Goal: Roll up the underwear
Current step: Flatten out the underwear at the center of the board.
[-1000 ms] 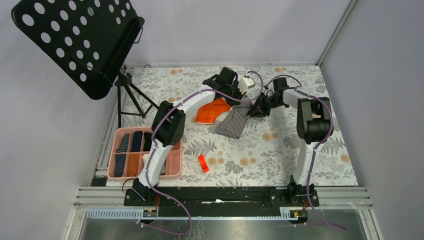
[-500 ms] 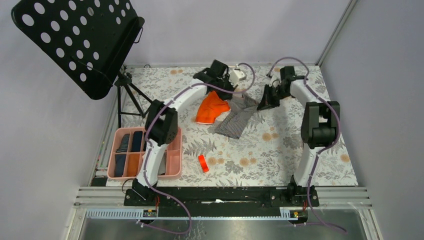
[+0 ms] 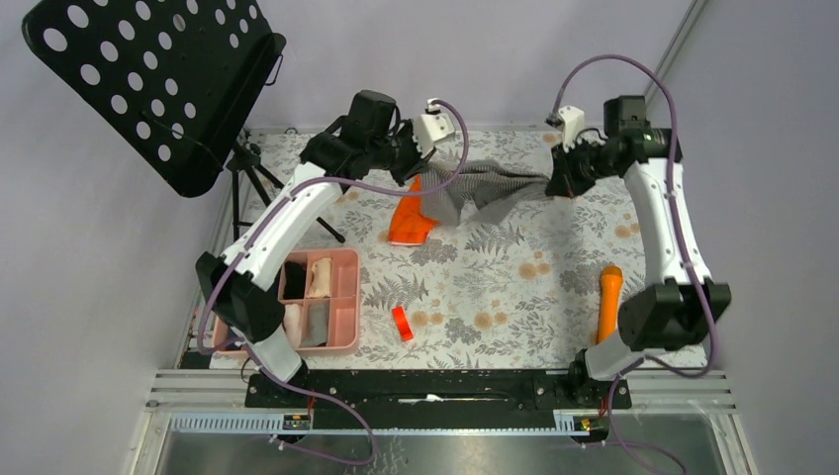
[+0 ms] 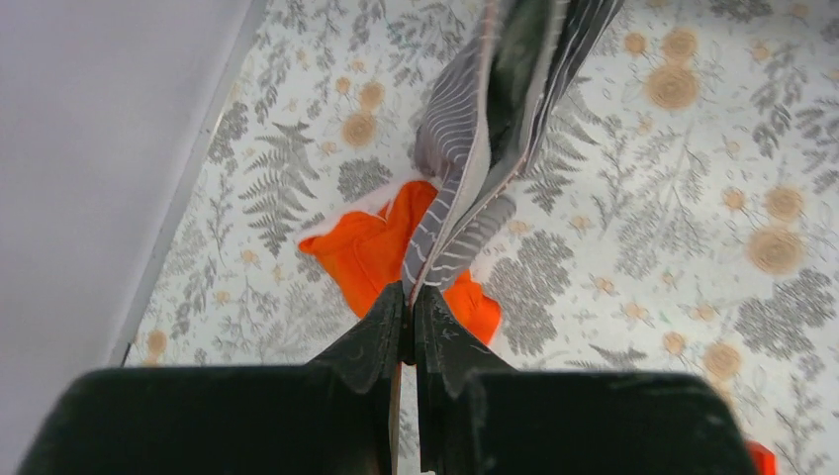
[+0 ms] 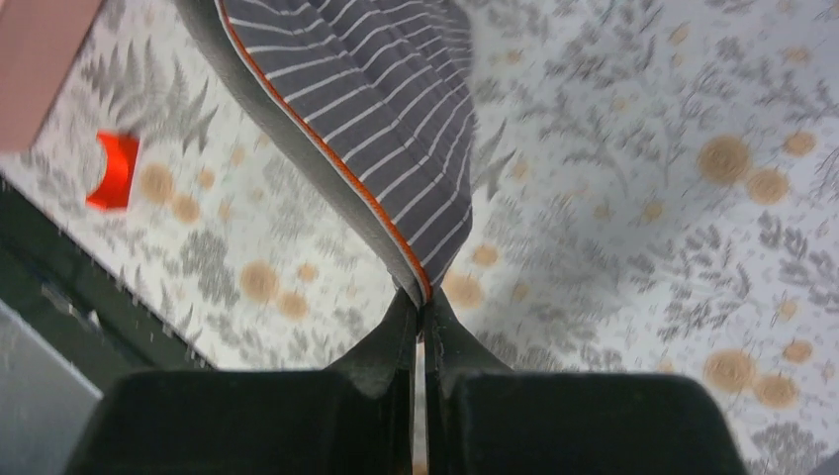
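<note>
The grey striped underwear (image 3: 492,184) hangs stretched in the air between both grippers, above the far part of the table. My left gripper (image 3: 427,181) is shut on its left edge; in the left wrist view the cloth (image 4: 495,119) rises from the shut tips (image 4: 410,295). My right gripper (image 3: 556,184) is shut on its right edge; in the right wrist view the striped cloth (image 5: 386,109) with an orange seam leaves the shut tips (image 5: 423,305). The bright orange underwear (image 3: 408,223) lies flat on the table below the left gripper, also in the left wrist view (image 4: 371,252).
A pink divided tray (image 3: 346,259) at the left holds beige and dark cloths. A small red block (image 3: 401,323) lies near the front middle. A long orange cylinder (image 3: 607,302) lies at the right. A black perforated stand (image 3: 148,79) on a tripod is at the back left.
Both grippers have lifted the grey striped underwear off the table and pulled it apart, left arm going left, right arm going right and up. The orange cylinder and the tray's right part are now uncovered.
</note>
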Robot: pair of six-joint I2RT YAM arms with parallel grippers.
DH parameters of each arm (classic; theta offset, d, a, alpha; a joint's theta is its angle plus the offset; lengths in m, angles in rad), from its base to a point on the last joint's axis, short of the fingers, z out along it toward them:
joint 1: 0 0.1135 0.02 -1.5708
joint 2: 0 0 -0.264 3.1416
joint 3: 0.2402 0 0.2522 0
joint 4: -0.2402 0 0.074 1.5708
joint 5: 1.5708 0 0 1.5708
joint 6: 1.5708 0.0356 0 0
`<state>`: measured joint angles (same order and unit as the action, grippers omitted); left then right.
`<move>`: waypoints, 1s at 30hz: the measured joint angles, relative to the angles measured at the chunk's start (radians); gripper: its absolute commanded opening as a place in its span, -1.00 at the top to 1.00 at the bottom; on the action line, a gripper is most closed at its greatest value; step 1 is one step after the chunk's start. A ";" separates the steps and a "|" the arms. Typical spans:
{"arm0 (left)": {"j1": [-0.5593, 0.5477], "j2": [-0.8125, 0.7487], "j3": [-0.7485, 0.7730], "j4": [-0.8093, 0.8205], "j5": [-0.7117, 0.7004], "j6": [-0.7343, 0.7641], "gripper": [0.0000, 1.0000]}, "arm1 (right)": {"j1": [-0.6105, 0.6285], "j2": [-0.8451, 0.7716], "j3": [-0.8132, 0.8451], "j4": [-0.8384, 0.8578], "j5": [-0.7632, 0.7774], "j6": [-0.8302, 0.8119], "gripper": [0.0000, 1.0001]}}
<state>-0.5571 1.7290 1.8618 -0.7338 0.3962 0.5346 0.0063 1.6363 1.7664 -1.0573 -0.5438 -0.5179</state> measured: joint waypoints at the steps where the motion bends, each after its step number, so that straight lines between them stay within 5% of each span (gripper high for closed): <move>1: -0.002 -0.024 -0.017 -0.008 -0.001 0.000 1.00 | 0.000 -0.047 -0.033 -0.021 -0.002 -0.032 1.00; 18: -0.114 -0.468 -0.381 -0.124 0.145 -0.127 1.00 | 0.012 -0.842 -0.389 -0.236 -0.116 -0.306 1.00; 24: -0.136 -0.484 -0.462 -0.124 0.143 -0.238 1.00 | 0.012 -0.823 -0.423 -0.338 -0.158 -0.278 1.00; 30: -0.104 -0.249 -0.413 -0.102 0.107 -0.329 0.93 | 0.012 -0.628 -0.512 -0.273 -0.135 -0.248 1.00</move>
<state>-0.6609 1.4799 1.4490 -0.8356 0.5030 0.2054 0.0185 1.0084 1.2541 -1.3304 -0.6792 -0.7654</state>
